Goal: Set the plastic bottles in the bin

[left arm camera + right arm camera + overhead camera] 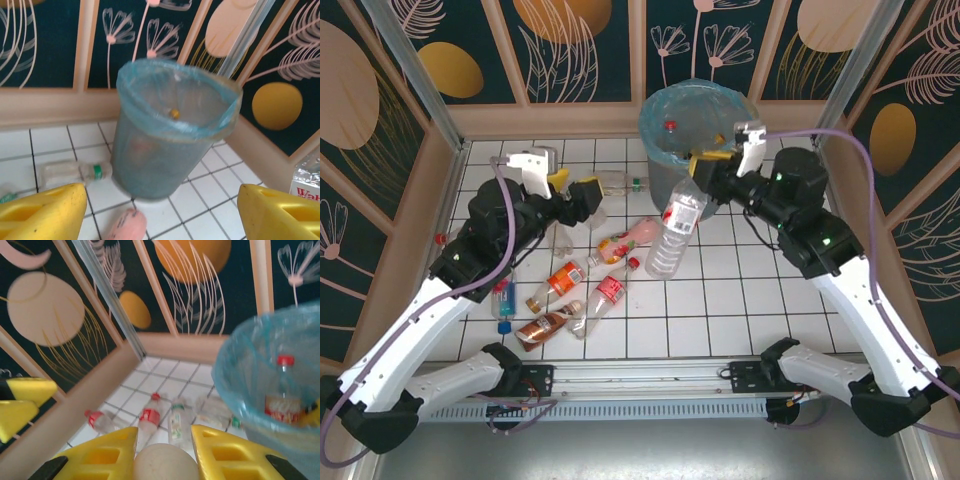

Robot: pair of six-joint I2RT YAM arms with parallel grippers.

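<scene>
Right hand (698, 175) is clamped tight on the cap end of a big clear bottle (675, 228), which dangles just beside the bin (656, 112) at the back of the table (770, 300). One red-capped bottle (281, 390) sits inside the bin. Left hand (575, 190) is spread wide with nothing in it, over the other bottles (582, 285) scattered on the tiles.

White-tiled table (740, 300): scattered bottles (565, 278), bin (662, 175).
</scene>
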